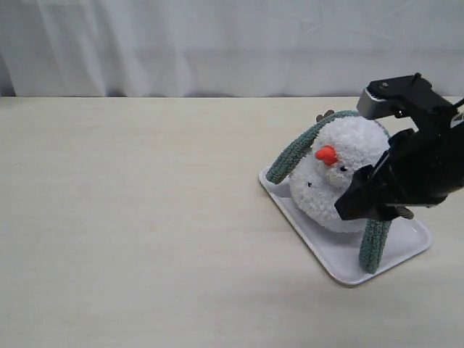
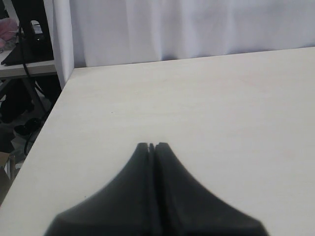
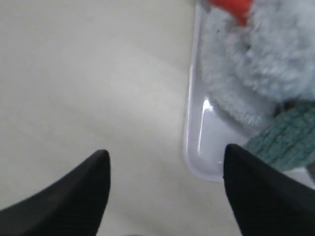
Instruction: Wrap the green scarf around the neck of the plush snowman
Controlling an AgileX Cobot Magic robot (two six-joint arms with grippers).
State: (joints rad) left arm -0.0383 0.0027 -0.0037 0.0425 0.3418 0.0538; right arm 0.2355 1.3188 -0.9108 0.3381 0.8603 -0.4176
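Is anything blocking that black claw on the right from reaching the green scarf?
Nothing visible does. The open right gripper hangs just beside the green scarf end, which lies on the white tray next to the plush snowman. Only bare tray lies between them.

Setting: lab-type robot test bench. Pale wood-grain table (image 1: 145, 217); plain white curtain (image 1: 217, 43) as backdrop, ahead of the jaws of the left gripper (image 2: 151, 145). Off to their side, past the table edge: black stand (image 2: 30, 24), second desk (image 2: 19, 69), dark floor cabling (image 2: 27, 129).
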